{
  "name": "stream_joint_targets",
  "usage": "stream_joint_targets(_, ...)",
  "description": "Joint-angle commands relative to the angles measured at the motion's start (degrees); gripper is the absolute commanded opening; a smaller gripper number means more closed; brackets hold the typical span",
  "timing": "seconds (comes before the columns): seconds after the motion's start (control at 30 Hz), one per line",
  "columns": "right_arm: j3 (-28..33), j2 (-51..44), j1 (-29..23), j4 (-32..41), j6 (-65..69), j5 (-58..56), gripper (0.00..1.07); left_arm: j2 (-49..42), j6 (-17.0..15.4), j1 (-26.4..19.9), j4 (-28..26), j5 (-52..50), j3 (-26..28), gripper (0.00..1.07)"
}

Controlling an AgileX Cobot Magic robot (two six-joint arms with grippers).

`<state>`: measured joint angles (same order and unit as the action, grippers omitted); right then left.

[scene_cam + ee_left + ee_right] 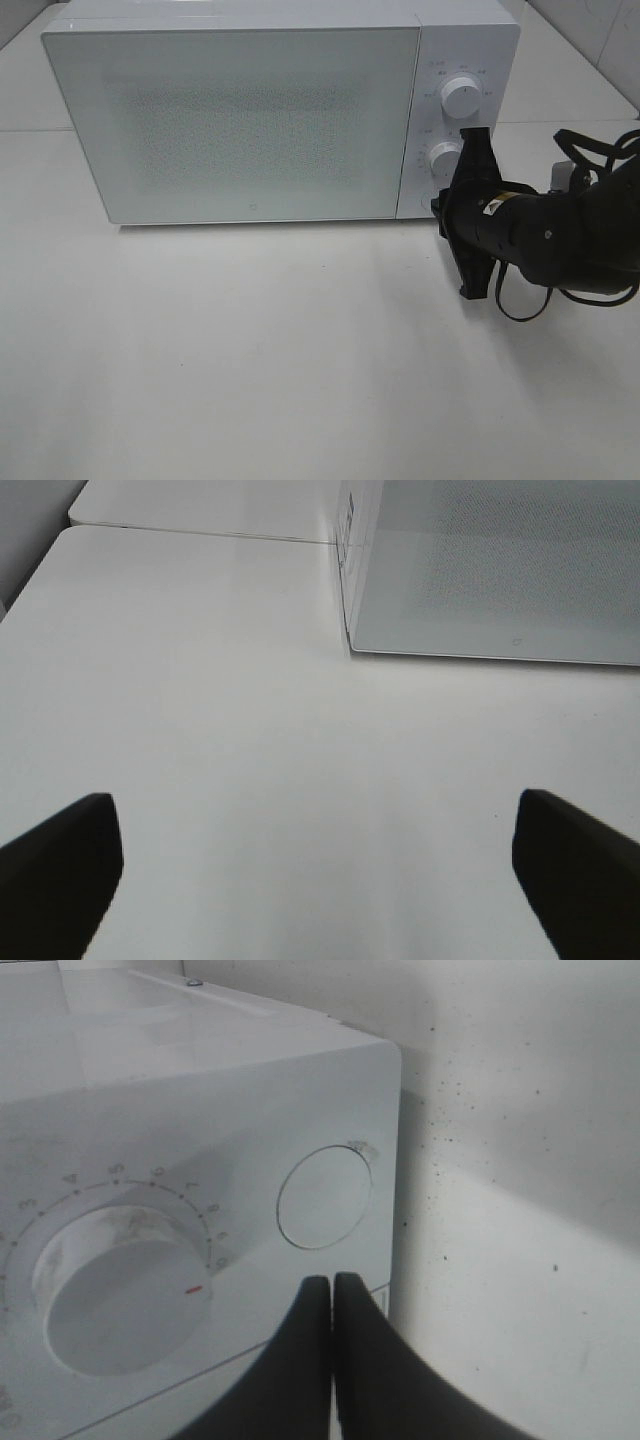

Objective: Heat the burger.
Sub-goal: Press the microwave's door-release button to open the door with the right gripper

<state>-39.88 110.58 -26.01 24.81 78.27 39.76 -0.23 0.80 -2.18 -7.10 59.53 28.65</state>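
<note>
The burger is out of view in every frame. The white microwave point(250, 120) stands at the back of the table with its frosted door point(240, 125) closed. My right gripper point(332, 1282) is shut with nothing between its fingers. Its tips sit just in front of the round button point(324, 1197) at the bottom of the control panel, beside the lower knob point(120, 1295). In the high view the right arm point(540, 235) reaches in to that panel from the right. My left gripper point(315, 795) is open over bare table, well in front of the microwave's left corner point(350, 645).
The control panel carries an upper knob point(461, 96) and a lower knob point(443, 158). White table point(250, 360) spreads in front of the microwave. A table seam point(200, 532) runs behind and to the left of the microwave. Cables point(590, 150) trail off the right arm.
</note>
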Motion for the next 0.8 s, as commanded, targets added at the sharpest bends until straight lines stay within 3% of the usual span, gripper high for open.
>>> stream_joint_targets(0.03, -1.89, 1.09, -0.23, 2.23, -2.46, -0.69, 0.00, -1.38, 0.00, 0.06, -0.46, -0.46, -0.23, 0.98)
stream_joint_targets(0.8, -4.70, 3.72, -0.11, 5.16, -4.41, 0.74, 0.00, -1.38, 0.06, 0.06, -0.46, -0.46, -0.23, 0.98)
